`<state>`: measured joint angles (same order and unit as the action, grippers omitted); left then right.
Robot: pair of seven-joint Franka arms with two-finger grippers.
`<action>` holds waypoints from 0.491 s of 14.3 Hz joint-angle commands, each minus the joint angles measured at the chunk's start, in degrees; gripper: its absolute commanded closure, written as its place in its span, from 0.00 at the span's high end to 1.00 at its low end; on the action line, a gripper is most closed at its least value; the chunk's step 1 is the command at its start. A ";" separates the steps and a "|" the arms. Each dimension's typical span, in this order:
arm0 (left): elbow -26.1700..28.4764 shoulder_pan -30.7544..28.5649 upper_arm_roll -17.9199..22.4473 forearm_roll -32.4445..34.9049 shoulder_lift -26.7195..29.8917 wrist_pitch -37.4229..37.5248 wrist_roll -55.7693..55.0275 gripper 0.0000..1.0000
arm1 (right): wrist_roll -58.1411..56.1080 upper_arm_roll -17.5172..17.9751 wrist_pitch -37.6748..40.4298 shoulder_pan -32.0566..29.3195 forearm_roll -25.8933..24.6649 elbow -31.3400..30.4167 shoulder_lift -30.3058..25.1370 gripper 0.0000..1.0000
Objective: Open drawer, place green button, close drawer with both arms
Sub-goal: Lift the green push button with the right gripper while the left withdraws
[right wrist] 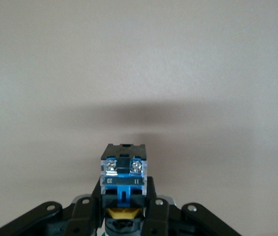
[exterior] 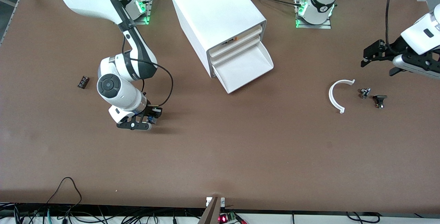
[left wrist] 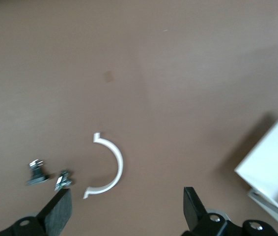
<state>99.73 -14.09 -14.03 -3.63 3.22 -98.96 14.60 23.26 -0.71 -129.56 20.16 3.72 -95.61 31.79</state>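
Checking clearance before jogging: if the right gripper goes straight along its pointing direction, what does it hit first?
Likely only bare brown table: the right gripper, shut on the blue-based push button, has nothing else ahead in its wrist view. Depth unclear.

White jointed arms (exterior: 127,73), black joint rings, black cable, apparently green-lit bases.

The small cylindrical push button with black body and blue base (right wrist: 123,172) shows only its screw-terminal end in the right wrist view; its cap is hidden between the black right gripper (right wrist: 124,206) fingers, whose lower part the picture's edge cuts off. In the front view the button (exterior: 151,119) is too small to make out. The white left arm (exterior: 421,35) runs off the picture's edge. The two small metal-and-black parts (left wrist: 48,176) are blurred beyond telling, and the white boxy plastic cabinet (left wrist: 271,167) is cut to a corner
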 commanded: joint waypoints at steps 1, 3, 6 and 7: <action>-1.03 0.90 -0.12 4.24 -1.55 0.97 -4.04 1.00 | 6.07 0.36 5.36 1.98 0.85 5.94 -0.06 0.12; -0.94 0.99 -0.12 5.21 -1.82 0.70 -5.63 1.00 | 12.13 0.36 7.13 5.05 0.93 7.54 -0.76 0.12; -0.94 2.14 -0.12 5.92 -1.64 1.05 -7.65 1.00 | 22.42 0.54 7.22 8.83 0.85 9.12 -0.86 0.12; -0.94 2.14 -0.21 5.83 -1.64 1.05 -7.74 1.00 | 24.71 0.54 7.22 9.89 0.76 9.22 -0.85 0.12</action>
<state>99.81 -12.63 -14.24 0.38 1.79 -98.89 8.59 43.19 0.14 -123.76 28.23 3.84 -87.49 31.25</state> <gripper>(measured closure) 0.000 0.670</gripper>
